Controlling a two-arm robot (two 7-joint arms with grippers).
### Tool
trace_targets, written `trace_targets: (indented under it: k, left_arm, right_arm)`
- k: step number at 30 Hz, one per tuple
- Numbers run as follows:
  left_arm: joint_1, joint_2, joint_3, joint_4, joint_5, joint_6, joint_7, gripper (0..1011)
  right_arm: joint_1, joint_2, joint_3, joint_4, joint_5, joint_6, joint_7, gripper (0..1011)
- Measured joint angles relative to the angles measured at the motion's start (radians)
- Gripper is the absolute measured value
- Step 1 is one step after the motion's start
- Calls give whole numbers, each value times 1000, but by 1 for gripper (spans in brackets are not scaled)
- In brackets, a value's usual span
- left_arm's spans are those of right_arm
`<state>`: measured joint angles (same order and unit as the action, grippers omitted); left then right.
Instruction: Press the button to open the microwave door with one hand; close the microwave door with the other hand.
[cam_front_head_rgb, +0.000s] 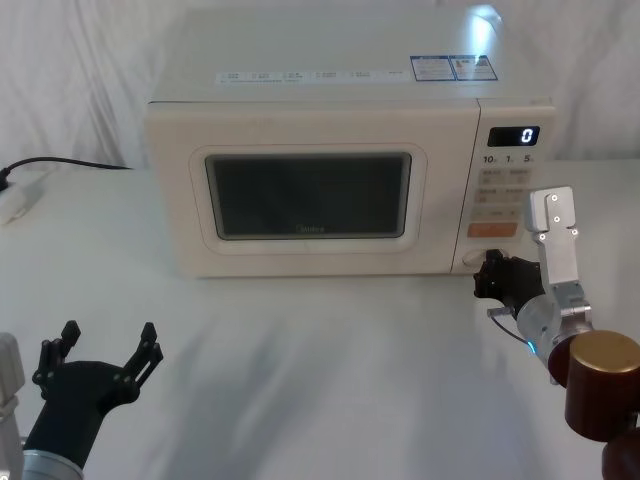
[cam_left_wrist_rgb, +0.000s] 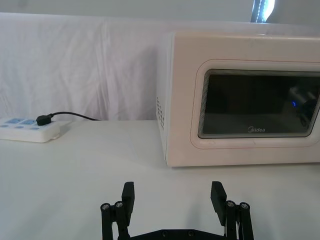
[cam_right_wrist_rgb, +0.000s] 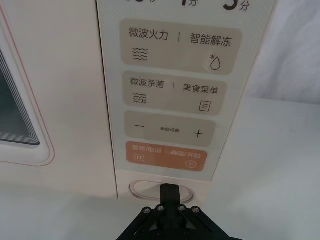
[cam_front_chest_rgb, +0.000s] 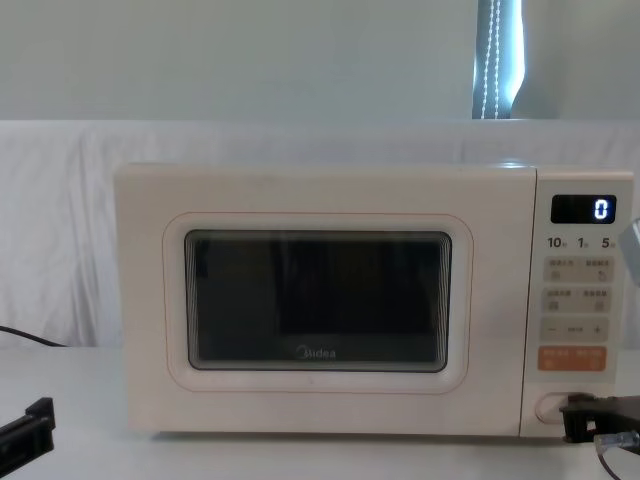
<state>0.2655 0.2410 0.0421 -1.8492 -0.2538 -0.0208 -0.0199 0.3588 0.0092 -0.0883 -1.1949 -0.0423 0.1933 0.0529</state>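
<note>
Contact is made by the right gripper (cam_right_wrist_rgb: 170, 192), fingers pressed together, on the button (cam_right_wrist_rgb: 145, 190) below the orange key (cam_right_wrist_rgb: 165, 156) (door still flush); an off-centre push might slip.

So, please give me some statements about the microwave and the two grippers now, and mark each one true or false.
1. The microwave door is shut. True.
2. The right gripper is at the pill-shaped button. True; whether it already presses, I cannot tell.
3. The left gripper holds the door's edge. False: it is open, low over the table, apart from the microwave.
4. The display shows "5". False: it shows "0".
5. A black plug sits in a white power strip. True.
</note>
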Motion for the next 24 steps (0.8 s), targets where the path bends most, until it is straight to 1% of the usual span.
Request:
trace_targets:
  k: [7, 24]
  left_arm:
    - [0, 0, 0, 0, 0, 0, 0, 1001]
    - [0, 0, 0, 0, 0, 0, 0, 1001]
  right_arm:
    - [4, -2, 7, 6, -4, 1, -4, 0]
    - [30, -16, 13, 51, -9, -16, -9, 0]
